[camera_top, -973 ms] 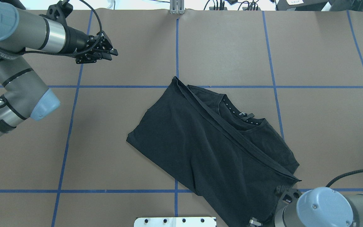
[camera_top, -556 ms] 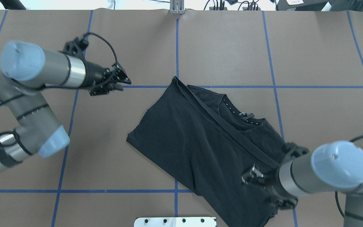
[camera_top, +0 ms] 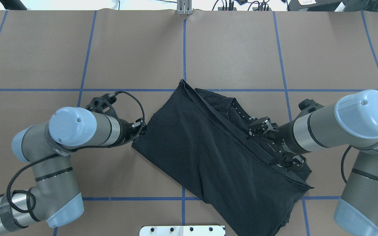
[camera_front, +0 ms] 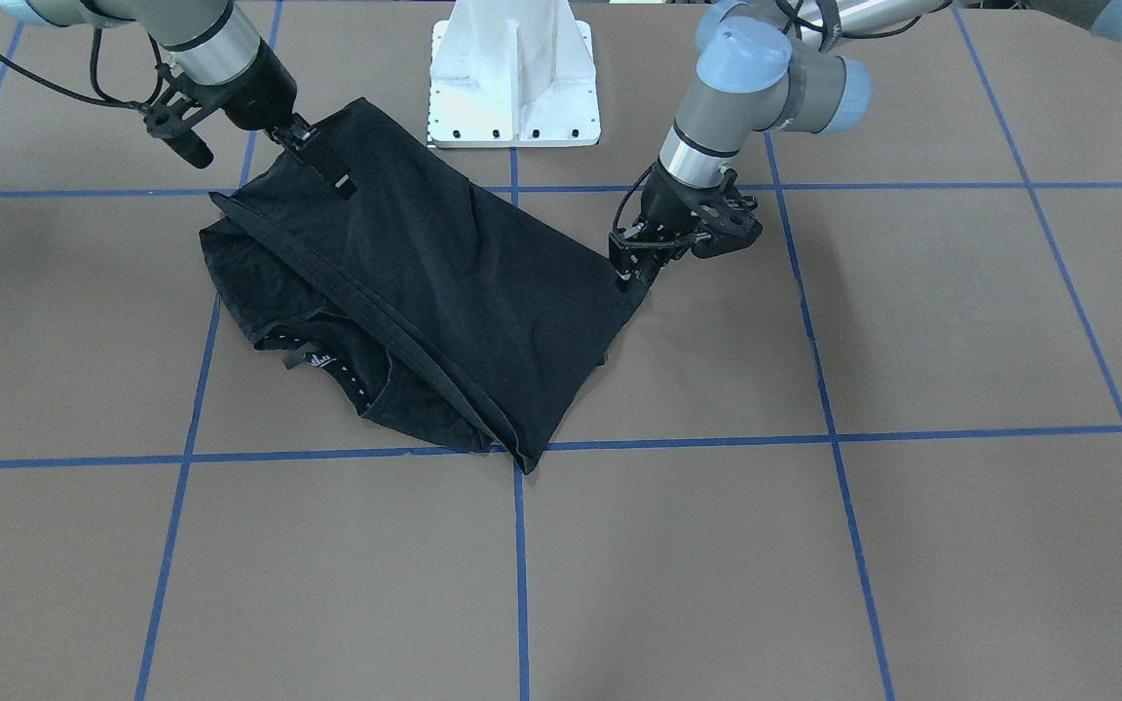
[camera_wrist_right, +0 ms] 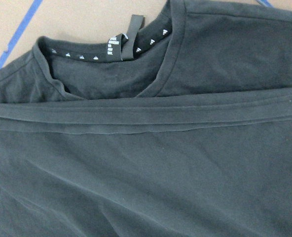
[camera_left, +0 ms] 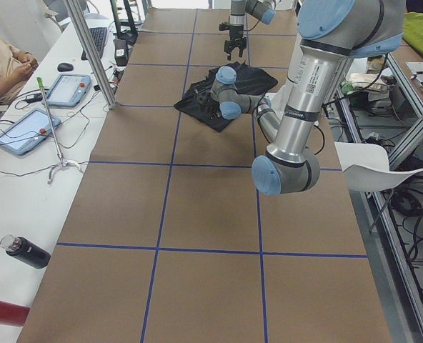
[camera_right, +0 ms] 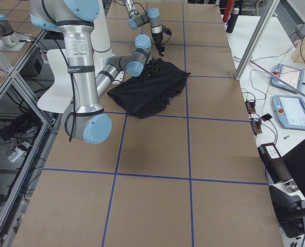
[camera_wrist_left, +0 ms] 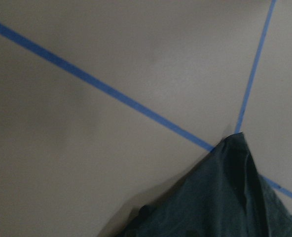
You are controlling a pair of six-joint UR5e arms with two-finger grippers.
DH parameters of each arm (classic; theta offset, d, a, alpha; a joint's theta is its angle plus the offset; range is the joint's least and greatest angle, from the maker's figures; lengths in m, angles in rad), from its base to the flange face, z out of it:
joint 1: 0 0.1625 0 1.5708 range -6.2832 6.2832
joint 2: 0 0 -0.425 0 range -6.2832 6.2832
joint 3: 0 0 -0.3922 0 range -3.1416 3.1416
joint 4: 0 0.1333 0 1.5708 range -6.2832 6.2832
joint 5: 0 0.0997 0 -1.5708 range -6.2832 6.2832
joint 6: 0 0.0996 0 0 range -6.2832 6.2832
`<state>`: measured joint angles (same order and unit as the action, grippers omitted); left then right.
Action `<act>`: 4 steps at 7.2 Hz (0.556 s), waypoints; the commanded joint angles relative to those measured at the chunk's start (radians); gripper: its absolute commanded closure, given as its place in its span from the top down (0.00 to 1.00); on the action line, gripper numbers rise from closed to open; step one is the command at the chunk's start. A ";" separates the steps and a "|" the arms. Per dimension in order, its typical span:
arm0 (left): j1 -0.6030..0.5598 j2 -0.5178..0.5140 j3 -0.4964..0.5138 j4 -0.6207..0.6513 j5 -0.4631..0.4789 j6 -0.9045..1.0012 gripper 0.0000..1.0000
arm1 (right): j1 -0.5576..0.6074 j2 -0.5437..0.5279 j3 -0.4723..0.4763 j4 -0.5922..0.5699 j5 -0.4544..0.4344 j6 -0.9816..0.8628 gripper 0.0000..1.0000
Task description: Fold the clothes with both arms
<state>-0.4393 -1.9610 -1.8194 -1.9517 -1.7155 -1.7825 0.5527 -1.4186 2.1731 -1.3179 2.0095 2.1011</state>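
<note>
T-shirt: A black T-shirt (camera_top: 202, 147) lies folded and slanted in the middle of the counter (camera_top: 44, 49). One layer is laid over the other, and its hemmed edge runs diagonally just beside the open neckline.
Left claw: The left claw (camera_top: 140, 127) is at the shirt's pointed corner on the robot's left side, touching the cloth or just clear of it. The wrist hides the fingers, so I cannot tell how far it is open or whether it grips.
Right claw: The right claw (camera_top: 272, 144) is over the shirt on the robot's right side. Its jaws are spread wide above and along the hemmed edge, one finger near the neckline. It holds nothing.
Neck label: A white printed neck label (camera_wrist_right: 114, 47) sits inside the collar, too blurred to read. A small black hanger loop (camera_wrist_right: 134, 24) is beside it, and a row of tiny white triangles runs along the collar tape.
Arm lettering: The right arm (camera_top: 323, 134) carries lettering on its grey sleeve, too small to read.
Counter: The surface is brown, divided into squares by blue tape lines (camera_top: 184, 49).
</note>
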 commanded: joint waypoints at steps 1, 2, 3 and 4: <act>0.027 -0.004 -0.001 0.085 0.011 -0.006 0.45 | 0.007 0.007 -0.025 0.002 0.002 0.000 1.00; 0.028 0.000 0.000 0.086 0.011 -0.006 0.45 | 0.009 0.007 -0.026 0.002 0.000 0.000 1.00; 0.030 -0.009 0.011 0.086 0.010 -0.006 0.45 | 0.010 0.007 -0.024 0.002 0.000 -0.001 1.00; 0.034 -0.019 0.023 0.086 0.010 -0.005 0.44 | 0.010 0.007 -0.024 0.000 0.001 0.000 1.00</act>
<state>-0.4094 -1.9697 -1.8093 -1.8674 -1.7054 -1.7882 0.5621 -1.4113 2.1495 -1.3165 2.0100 2.1009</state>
